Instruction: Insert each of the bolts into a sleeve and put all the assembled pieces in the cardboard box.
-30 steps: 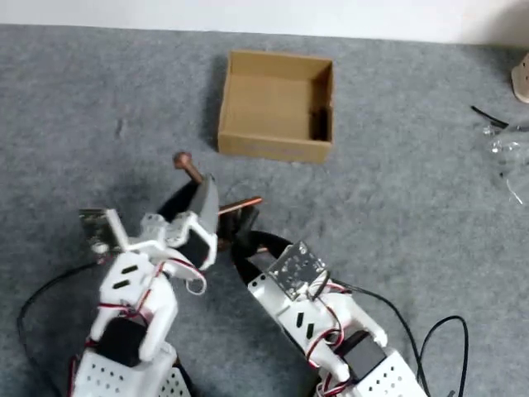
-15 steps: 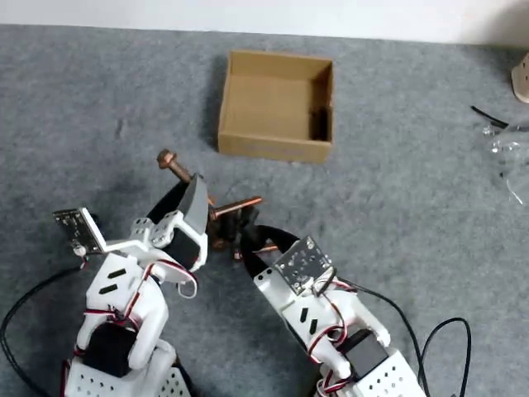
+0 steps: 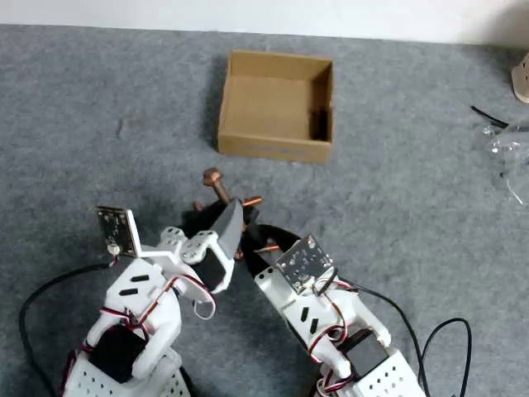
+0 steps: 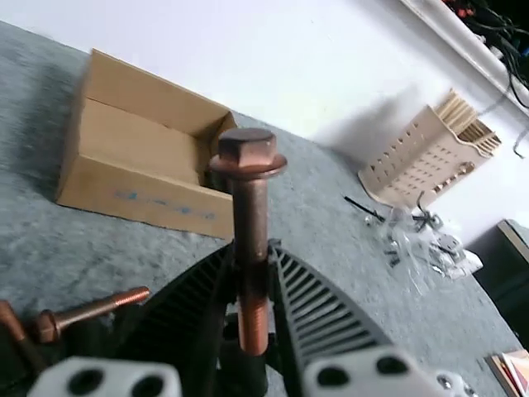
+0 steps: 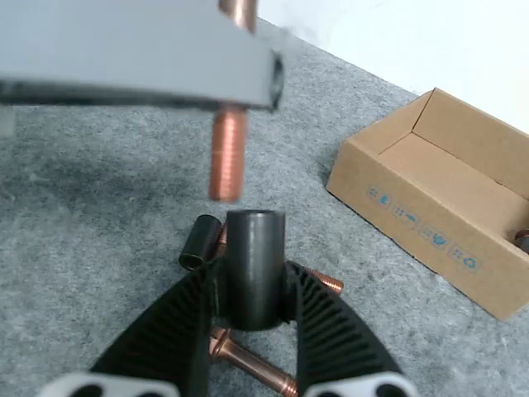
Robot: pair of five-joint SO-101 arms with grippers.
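- Copper-coloured bolt [image 4: 249,240] stands upright, head up, in the left gripper [image 4: 250,255], whose ribbed black fingers [image 4: 307,306] pinch the shaft at mid-length; the hex head and flange stick out clear above the fingertips.
- The bolt's threaded end hangs just above the sleeve [image 5: 254,266], slightly off the rim of its open mouth, with a gap between the two.
- The sleeve, dark and upright, sits clamped between the fingers of the right gripper [image 5: 253,285], its upper half free above them.
- On the carpet [image 3: 413,207] right under both grippers lie a loose sleeve [image 5: 198,241] on its side and loose bolts [image 5: 250,365], close together and partly hidden by the fingers.
- From the high view, the two grippers meet near the middle of the carpet, tips just beside each other.
- The box [image 3: 273,149] sits well apart beyond them, open side up, with a strip of bare carpet before its near wall; a dark piece stands in its near right corner.
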